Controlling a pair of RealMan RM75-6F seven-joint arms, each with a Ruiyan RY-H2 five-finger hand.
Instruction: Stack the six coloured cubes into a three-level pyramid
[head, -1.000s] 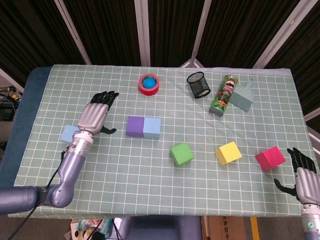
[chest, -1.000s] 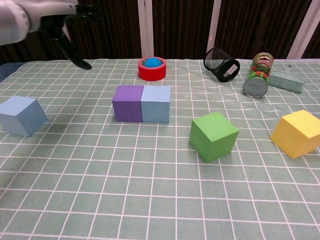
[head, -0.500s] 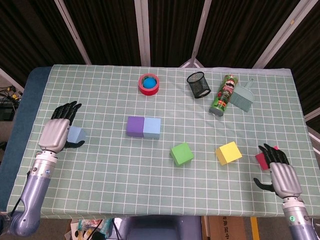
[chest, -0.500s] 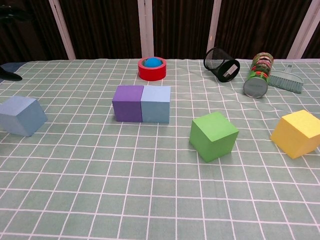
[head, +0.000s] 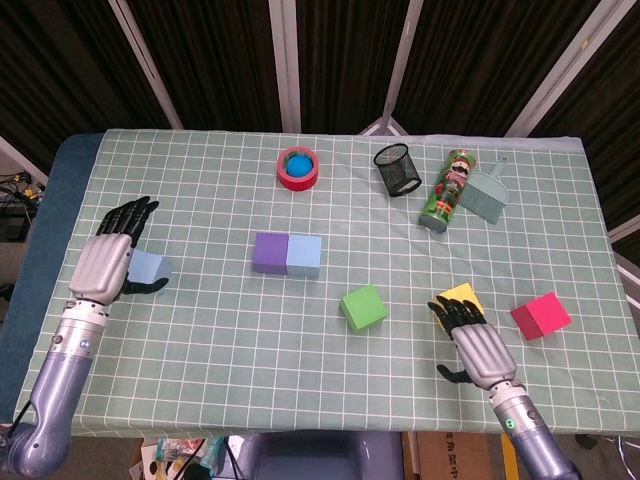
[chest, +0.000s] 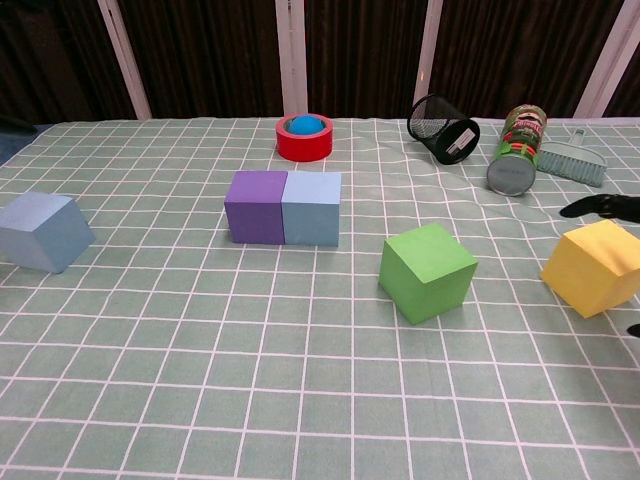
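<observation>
A purple cube (head: 269, 253) (chest: 256, 207) and a light blue cube (head: 304, 255) (chest: 311, 208) stand side by side, touching, mid-table. The green cube (head: 363, 308) (chest: 427, 272) sits in front of them to the right. My right hand (head: 477, 342) hovers open over the near side of the yellow cube (head: 461, 295) (chest: 597, 266); only its fingertips (chest: 600, 206) show in the chest view. A red cube (head: 541, 316) lies further right. My left hand (head: 106, 263) is open just left of the grey-blue cube (head: 153, 268) (chest: 42, 232).
At the back stand a red tape roll (head: 298, 168) with a blue ball inside, a tipped black mesh cup (head: 398, 168), a green can (head: 445, 190) and a small brush (head: 485, 193). The table's left edge (head: 45, 240) is near my left hand.
My right hand has swept left from the red cube to the yellow cube. My left hand, which earlier shifted left past the grey-blue cube, has barely moved since.
</observation>
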